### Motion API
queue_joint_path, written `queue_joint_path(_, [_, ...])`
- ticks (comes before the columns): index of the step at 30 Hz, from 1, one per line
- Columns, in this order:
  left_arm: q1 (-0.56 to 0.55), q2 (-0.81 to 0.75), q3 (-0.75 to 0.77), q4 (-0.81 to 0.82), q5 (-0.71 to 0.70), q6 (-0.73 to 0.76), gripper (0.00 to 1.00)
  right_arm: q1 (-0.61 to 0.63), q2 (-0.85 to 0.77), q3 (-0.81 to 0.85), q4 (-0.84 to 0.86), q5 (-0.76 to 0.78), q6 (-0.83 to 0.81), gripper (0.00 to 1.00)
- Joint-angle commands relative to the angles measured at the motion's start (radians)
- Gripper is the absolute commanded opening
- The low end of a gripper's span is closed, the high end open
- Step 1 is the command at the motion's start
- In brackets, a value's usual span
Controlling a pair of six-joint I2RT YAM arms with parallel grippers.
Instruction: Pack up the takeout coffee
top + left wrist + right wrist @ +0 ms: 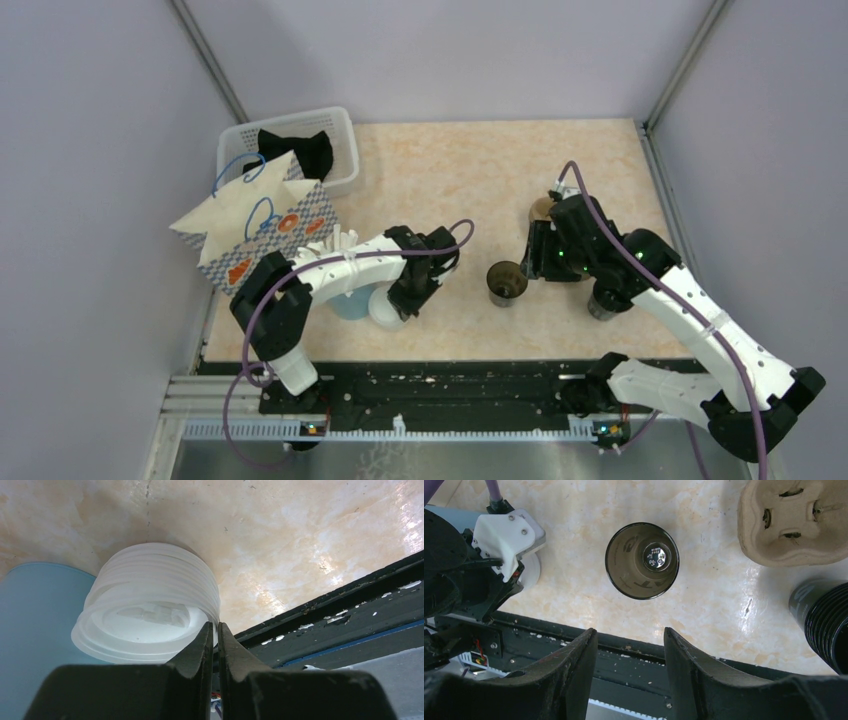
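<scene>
— Where was the takeout coffee cup [506, 283] found?

— It was seen standing upright on the bench [450, 170], close to the near edge and a little right of that edge's middle. Its top was uncovered, and its dark inside was shown from above in the right wrist view.

— Could any writing on it be read?

— Small pale marks were seen on its inner bottom and faint letter shapes on its inner wall, but none could be read.

— How was the left claw [215, 626] found?

— It was clenched to a thin slit on the rim of the stack of white lids [150, 615], which stood by the near edge, toward the near left corner. Raised marks were seen moulded in the top lid, but they were too blurred to be read. A light blue cup [35, 630] was placed just beside the stack, on the side toward the left edge.

— And the right claw [630, 631]?

— It was released: its fingers were half open and held above the bench, near the cup on the side toward the right edge, and apart from it.

— What else was noted?

— A brown pulp cup carrier [794, 525] was seen farther from the near edge than the cup, and a stack of black cups [824, 625] nearer the right edge. A patterned paper bag [260, 230] with blue cord handles was stood by the left edge, and its orange markings were too small to be made out. A white basket [340, 135] was set in the far left corner.
</scene>
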Motion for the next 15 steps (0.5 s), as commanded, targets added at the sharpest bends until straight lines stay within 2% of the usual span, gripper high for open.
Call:
queue_joint_path(1, [0.004, 0.003, 0.016, 0.010, 0.010, 0.015, 0.11, 0.000, -0.001, -0.001, 0.024, -0.005, -0.009, 0.52])
queue_joint_path(6, [0.004, -0.001, 0.042, -0.020, -0.003, 0.014, 0.04, 0.000, -0.001, -0.001, 0.026, -0.005, -0.011, 0.52])
queue_joint_path(12, [0.006, -0.021, 0.100, -0.081, 0.009, -0.004, 0.02, 0.001, 0.000, 0.007, 0.022, -0.001, -0.014, 0.52])
queue_joint_path(15, [0.006, -0.031, 0.134, -0.107, 0.058, -0.010, 0.02, 0.000, 0.000, 0.006, 0.023, -0.003, -0.015, 0.52])
